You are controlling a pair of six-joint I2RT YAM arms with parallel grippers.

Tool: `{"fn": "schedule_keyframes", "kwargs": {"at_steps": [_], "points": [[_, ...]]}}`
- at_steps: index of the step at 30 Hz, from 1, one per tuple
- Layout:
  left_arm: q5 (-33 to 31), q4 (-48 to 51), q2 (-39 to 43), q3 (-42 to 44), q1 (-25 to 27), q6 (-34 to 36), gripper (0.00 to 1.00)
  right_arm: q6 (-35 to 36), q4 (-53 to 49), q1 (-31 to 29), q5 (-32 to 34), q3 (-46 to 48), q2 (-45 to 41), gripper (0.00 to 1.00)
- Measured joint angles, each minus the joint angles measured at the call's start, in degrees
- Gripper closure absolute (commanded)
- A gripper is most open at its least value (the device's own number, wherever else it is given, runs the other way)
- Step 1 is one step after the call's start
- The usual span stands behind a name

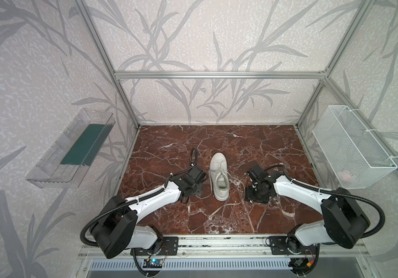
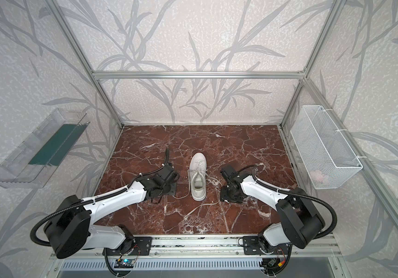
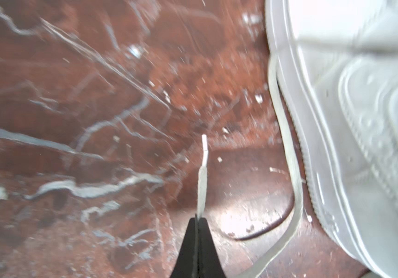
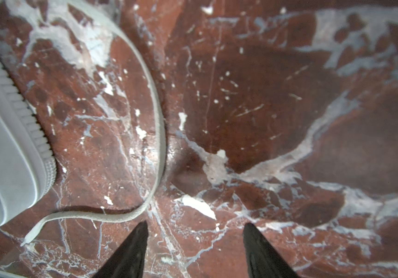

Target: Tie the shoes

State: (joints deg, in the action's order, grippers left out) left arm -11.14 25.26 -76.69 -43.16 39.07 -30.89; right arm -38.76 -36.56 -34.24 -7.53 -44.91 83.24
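Note:
A white low-top shoe (image 1: 219, 178) stands mid-table on the red marble top, toe pointing away, laces untied; both top views show it (image 2: 198, 178). My left gripper (image 3: 197, 217) is low beside the shoe's left side, shut on the left lace (image 3: 202, 173) near its tip. The short end sticks out past the fingertips, and the rest loops back along the sole (image 3: 289, 149). My right gripper (image 4: 195, 223) hovers open over bare marble to the right of the shoe. The right lace (image 4: 159, 134) curves on the table just past one fingertip (image 4: 142, 226), untouched.
A clear plastic bin (image 1: 73, 149) hangs on the left wall and a white wire basket (image 1: 354, 146) on the right wall. Aluminium frame posts (image 1: 309, 101) stand at the table's back corners. The right lace trails toward the table's front (image 1: 227, 205).

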Motion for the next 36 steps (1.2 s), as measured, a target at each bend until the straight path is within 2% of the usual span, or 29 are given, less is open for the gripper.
{"fn": "schedule_keyframes", "kwargs": {"at_steps": [6,11,16,23,32,36], "points": [[0.52,-2.38,2.56,1.16,-4.04,4.02,1.0,1.01,0.22,-0.22,-0.37,-2.75,2.99,0.5],[0.83,-2.99,4.44,1.4,-9.44,6.32,1.0,1.14,0.13,-0.26,-0.63,-4.9,7.17,0.6],[1.46,-4.5,5.03,1.4,-11.78,7.43,1.0,2.05,-2.47,-0.26,1.6,-9.27,11.63,0.52],[2.23,-5.79,3.26,1.4,-12.35,8.07,1.0,6.67,-12.22,0.63,13.25,-17.73,19.3,0.43],[2.47,-6.93,3.08,3.19,-13.29,8.39,0.98,14.97,-20.37,11.69,24.57,-24.87,21.62,0.33],[2.73,-6.91,3.15,4.81,-13.73,8.31,0.97,17.25,-21.94,12.66,25.92,-26.8,20.85,0.31]]}}
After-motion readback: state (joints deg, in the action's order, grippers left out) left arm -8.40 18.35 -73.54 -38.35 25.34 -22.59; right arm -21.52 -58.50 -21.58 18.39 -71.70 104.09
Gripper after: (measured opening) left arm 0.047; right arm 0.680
